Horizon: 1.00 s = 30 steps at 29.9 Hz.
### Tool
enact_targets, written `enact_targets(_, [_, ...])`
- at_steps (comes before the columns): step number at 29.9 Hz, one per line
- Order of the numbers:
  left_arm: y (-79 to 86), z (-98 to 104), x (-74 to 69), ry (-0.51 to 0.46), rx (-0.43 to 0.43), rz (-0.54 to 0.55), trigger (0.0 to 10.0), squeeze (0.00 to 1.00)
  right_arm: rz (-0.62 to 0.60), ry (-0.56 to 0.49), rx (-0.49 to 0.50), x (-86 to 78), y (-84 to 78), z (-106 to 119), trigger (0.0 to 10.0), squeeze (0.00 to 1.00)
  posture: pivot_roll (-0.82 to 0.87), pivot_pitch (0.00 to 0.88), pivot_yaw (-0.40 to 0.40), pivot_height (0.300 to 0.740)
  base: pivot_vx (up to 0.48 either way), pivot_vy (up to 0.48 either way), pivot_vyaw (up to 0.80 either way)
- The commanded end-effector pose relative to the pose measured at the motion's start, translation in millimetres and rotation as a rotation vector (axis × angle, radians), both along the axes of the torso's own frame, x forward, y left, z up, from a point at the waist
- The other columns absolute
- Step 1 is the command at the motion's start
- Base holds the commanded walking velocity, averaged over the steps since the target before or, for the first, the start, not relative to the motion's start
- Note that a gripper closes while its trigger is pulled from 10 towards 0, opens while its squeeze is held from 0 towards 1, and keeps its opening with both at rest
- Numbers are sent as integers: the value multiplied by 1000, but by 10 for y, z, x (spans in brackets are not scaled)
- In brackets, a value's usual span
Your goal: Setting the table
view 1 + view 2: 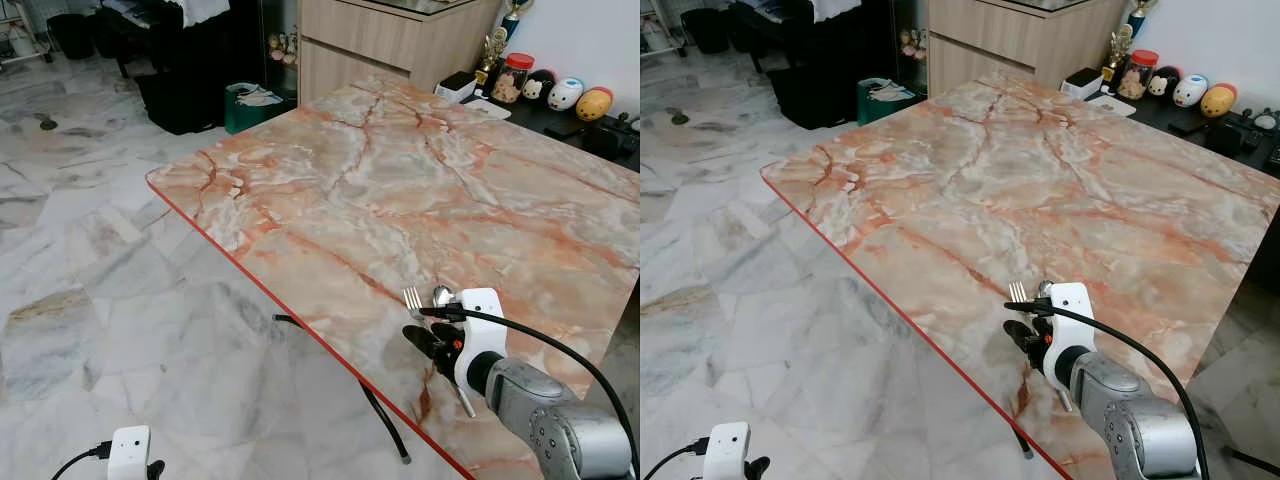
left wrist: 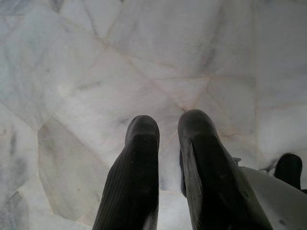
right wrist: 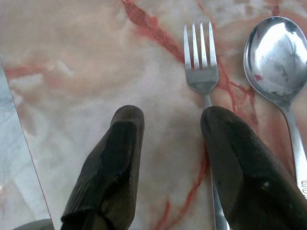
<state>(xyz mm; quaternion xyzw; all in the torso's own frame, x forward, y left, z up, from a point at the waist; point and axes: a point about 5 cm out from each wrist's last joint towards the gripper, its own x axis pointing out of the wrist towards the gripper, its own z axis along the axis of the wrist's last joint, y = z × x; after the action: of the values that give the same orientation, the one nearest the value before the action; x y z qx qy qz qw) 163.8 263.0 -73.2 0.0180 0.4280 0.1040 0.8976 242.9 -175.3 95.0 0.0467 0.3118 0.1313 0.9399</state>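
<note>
A fork (image 3: 201,62) and a spoon (image 3: 274,57) lie side by side on the orange-veined marble table (image 1: 400,180), near its front corner, heads pointing away from me. My right gripper (image 3: 170,120) hovers low over the fork's handle, beside the spoon, open, with nothing between its fingers. One finger (image 3: 240,163) covers part of the fork's handle. In the left eye view the fork (image 1: 413,298) and spoon (image 1: 441,295) peek out beyond the right gripper (image 1: 425,338). My left gripper (image 2: 168,124) hangs idle over the floor, a narrow gap between its fingers.
The table's red edge (image 1: 300,320) runs diagonally close to the right gripper, with pale marble floor (image 1: 100,300) below. A black table leg (image 1: 385,420) stands under the corner. A wooden cabinet (image 1: 380,40), a green bin (image 1: 250,105) and figurines (image 1: 560,95) stand behind the table.
</note>
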Motion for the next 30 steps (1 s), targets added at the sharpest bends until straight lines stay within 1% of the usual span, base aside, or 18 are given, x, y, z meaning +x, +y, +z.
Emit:
enact_targets(1, [-30,-52,-84,39,-12,8,10000,0,0,-1,-17,13,-8,-2,10000,0,-37,0,-54,740,0,0,0])
enact_targets(9, [-7,-40,-71,38,-12,8,10000,0,-11,1,-35,43,-13,-84,10000,0,-38,0,-52,740,0,0,0])
enact_targets(13, [5,-36,-70,42,-8,3,10000,0,3,-5,-33,80,19,-127,10000,0,-36,0,-52,740,0,0,0])
enact_targets(18, [-79,-65,-72,45,-16,2,10000,0,-6,-10,-39,109,11,-133,10000,0,-35,0,-53,740,0,0,0])
enact_targets(20, [-151,-89,-80,48,-20,-5,10000,0,-5,-12,-48,111,5,-148,10000,0,-35,0,-52,740,0,0,0])
enact_targets(30, [-178,-102,-96,48,-23,-8,10000,0,-9,-20,-44,111,5,-148,10000,0,-38,0,-48,740,0,0,0])
